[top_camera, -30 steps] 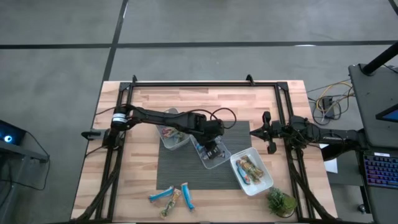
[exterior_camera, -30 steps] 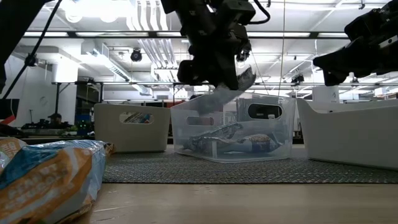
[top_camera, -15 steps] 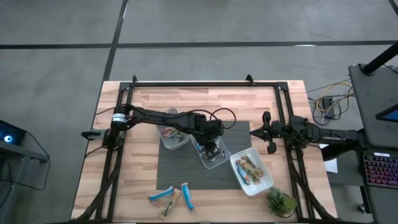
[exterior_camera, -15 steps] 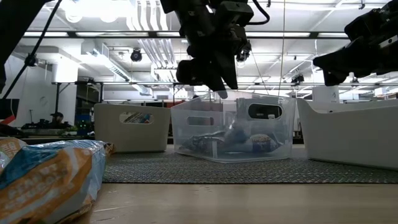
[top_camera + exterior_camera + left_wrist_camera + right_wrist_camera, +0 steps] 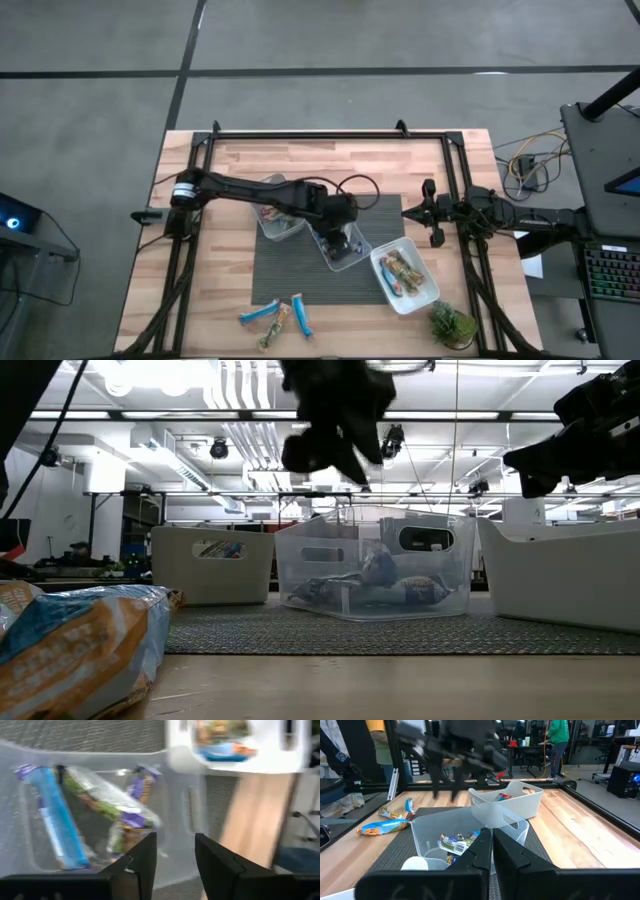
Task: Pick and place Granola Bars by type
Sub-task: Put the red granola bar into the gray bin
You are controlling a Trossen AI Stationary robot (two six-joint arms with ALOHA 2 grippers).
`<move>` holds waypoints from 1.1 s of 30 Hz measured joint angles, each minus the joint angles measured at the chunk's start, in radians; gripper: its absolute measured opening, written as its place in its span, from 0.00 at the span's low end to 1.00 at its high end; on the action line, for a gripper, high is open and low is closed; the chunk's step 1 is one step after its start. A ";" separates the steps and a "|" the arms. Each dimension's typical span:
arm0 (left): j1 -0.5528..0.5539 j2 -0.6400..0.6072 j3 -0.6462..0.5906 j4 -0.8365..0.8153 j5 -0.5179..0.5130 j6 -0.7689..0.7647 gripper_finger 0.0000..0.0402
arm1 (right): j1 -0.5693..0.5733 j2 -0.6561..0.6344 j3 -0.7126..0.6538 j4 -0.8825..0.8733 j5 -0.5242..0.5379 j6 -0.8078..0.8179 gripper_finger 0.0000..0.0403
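My left gripper [image 5: 338,238] [image 5: 175,850] hangs open above the middle clear tub [image 5: 353,263] [image 5: 300,560] on the dark mat and touches nothing. Inside that tub lie a bright blue bar [image 5: 50,820] and a silver-grey bar with green and purple print [image 5: 107,802], resting flat on the tub's floor. A few more bars [image 5: 277,317] [image 5: 75,645] lie loose on the wood near the table's near edge. My right gripper [image 5: 405,211] [image 5: 492,845] waits shut near the table's right side, off the mat.
A second tub [image 5: 268,228] with bars stands to the left of the middle one, and a white tub [image 5: 425,295] [image 5: 175,755] with bars stands to its right. A small green plant [image 5: 452,325] sits at the near right corner. Black frame rails run along the table's edges.
My left gripper has let go of a silver-grey bar that it held above the middle tub. The bar has fallen into the tub and now lies on the bars there. The gripper has risen a little above the tub's rim.
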 joint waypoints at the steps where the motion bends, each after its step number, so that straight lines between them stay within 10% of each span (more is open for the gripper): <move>1: -0.008 -0.008 0.007 -0.007 0.008 0.001 0.27 | 0.000 0.000 0.000 0.000 0.000 0.000 0.02; 9: -0.077 -0.049 0.022 -0.098 0.013 -0.015 0.02 | 0.000 0.000 0.000 0.000 0.000 0.000 0.02; 33: -0.401 -0.108 0.028 -0.415 0.013 -0.428 0.00 | 0.000 0.007 0.000 0.000 0.000 0.000 0.02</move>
